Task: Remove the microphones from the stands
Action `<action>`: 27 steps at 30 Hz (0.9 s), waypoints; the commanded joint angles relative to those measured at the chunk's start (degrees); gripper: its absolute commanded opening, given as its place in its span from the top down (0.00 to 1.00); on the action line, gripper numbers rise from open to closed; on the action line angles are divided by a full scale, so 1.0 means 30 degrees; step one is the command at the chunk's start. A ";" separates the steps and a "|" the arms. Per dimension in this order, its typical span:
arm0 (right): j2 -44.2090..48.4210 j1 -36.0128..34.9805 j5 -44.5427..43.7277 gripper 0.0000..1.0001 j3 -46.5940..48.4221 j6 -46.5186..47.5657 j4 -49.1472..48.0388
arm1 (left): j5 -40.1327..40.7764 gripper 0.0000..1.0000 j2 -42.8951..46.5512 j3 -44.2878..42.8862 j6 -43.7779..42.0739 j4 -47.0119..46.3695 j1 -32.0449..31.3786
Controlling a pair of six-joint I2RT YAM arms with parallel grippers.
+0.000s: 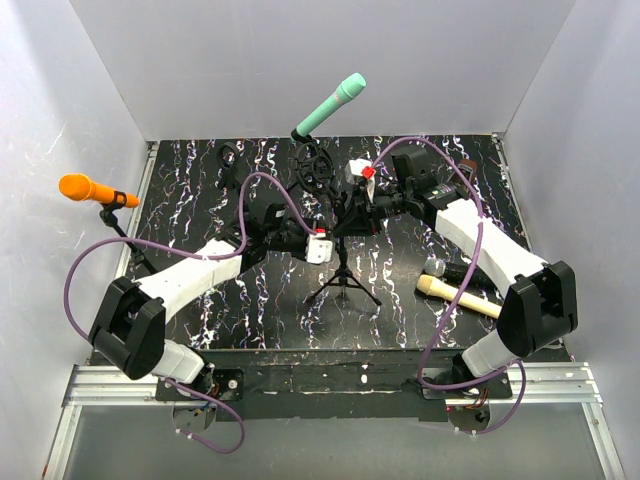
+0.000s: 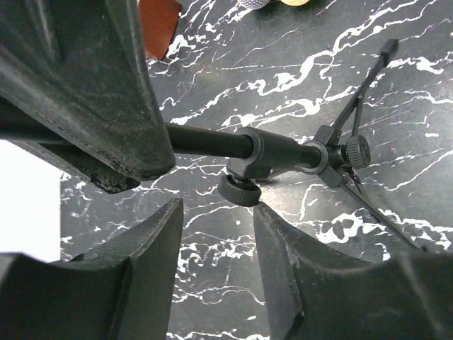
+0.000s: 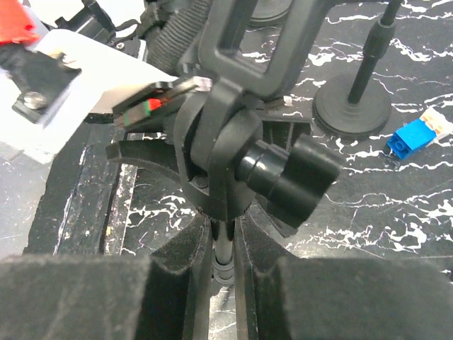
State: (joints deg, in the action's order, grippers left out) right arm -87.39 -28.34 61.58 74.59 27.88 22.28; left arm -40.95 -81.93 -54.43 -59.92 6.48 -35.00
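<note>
Microphone (image 1: 460,297), cream, lies on the desk (image 1: 270,320) right of the tripod stand (image 1: 343,275). Left wrist: the left end effector (image 2: 218,212) gapes open just short of the stand. Right wrist: the right end effector (image 3: 224,244) is clamped on the stand.

White arm shells (image 1: 190,275), black joints (image 1: 130,325), purple cables (image 1: 70,280), dark fingers (image 2: 106,283)

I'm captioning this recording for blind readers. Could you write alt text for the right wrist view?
The right hand clamps the thin black stand pole, with the stand's swivel joint and its tightening knob filling the frame just above. Behind, on the black marbled table, sit a round stand base and a small blue toy brick.
</note>
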 commanded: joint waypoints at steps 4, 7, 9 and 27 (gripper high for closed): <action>0.0362 0.0042 0.0332 0.90 0.0480 -0.0562 -0.0835 | -0.1291 0.69 0.0768 -0.0604 -0.2937 0.0355 -0.0460; 0.0333 0.0042 0.0303 0.90 0.0538 -0.0621 -0.0924 | -0.1321 0.73 0.0592 -0.0869 -0.2761 0.1178 -0.0461; 0.0333 0.0042 0.0273 0.90 0.0538 -0.0650 -0.0953 | -0.1350 0.71 0.0620 -0.0840 -0.2848 0.1180 -0.0432; 0.0421 0.0042 0.0244 0.91 0.0362 -0.1060 -0.1158 | -0.0475 0.60 -0.0376 -0.0548 -0.5435 -0.0483 -0.0754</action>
State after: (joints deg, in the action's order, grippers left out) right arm -87.39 -28.14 60.14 74.56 25.56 22.17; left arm -43.90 -84.33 -55.16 -77.97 10.15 -36.80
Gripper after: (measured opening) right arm 0.195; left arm 0.401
